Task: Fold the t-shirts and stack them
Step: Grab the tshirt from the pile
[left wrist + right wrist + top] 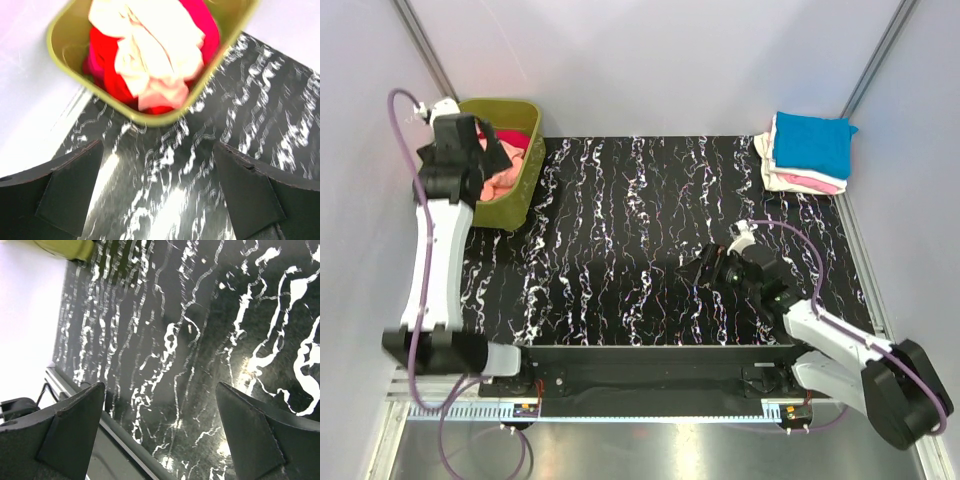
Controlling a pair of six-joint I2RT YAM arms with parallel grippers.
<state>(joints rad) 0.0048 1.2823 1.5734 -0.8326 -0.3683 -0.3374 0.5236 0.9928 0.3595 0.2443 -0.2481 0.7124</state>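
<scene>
A black, white-veined table [620, 200] lay between pale walls. At its far left a stiff olive tub [520, 200] held soft crumpled tees [150, 55], cream over red. A folded stack [807, 152], blue on top, sat far right. The left gripper [157, 150], jaws wide, hung just short of the tub, much the nearer arm. The right gripper [160, 390] gaped over mid-table.

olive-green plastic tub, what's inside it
Inside the olive-green plastic tub: a crumpled pale pink t-shirt on top, a red t-shirt and a magenta t-shirt beneath. Anything deeper is covered.
</scene>
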